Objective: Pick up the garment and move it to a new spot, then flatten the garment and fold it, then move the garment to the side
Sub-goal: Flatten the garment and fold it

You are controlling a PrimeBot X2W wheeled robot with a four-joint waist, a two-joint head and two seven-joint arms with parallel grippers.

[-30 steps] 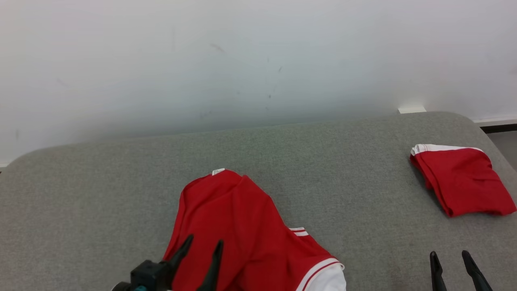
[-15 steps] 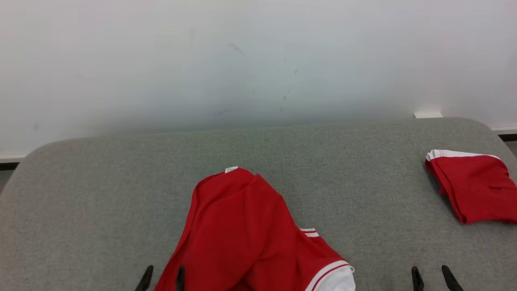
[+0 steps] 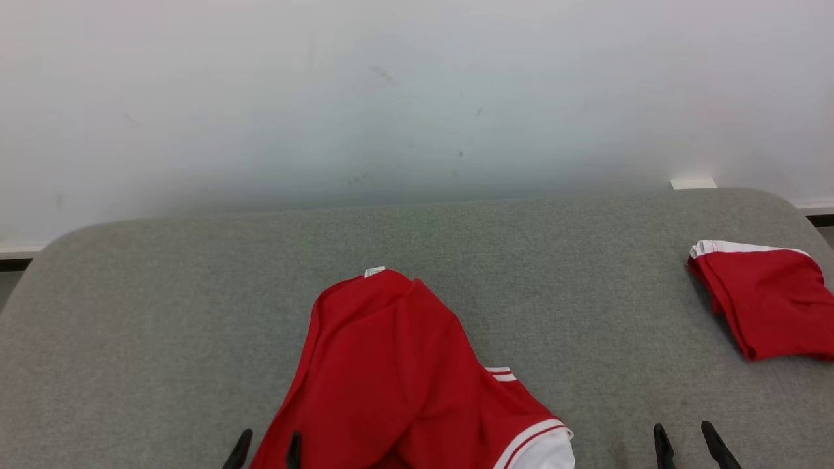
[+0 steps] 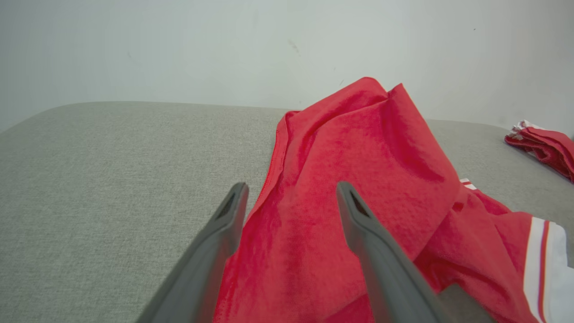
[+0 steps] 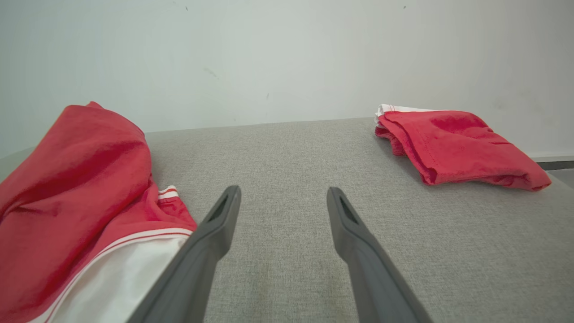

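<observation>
Lying in a crumpled heap at the near middle of the grey surface (image 3: pixel 163 312), the red garment (image 3: pixel 391 371) shows white trim at its near right end. The left hand (image 3: pixel 269 435) sits at the garment's left edge, fingers spread wide and gripping nothing, while the right hand (image 3: pixel 683 428), just as wide and empty, is over bare surface to the garment's right. A folded red piece (image 3: pixel 769 299) rests well apart near the far right corner.
</observation>
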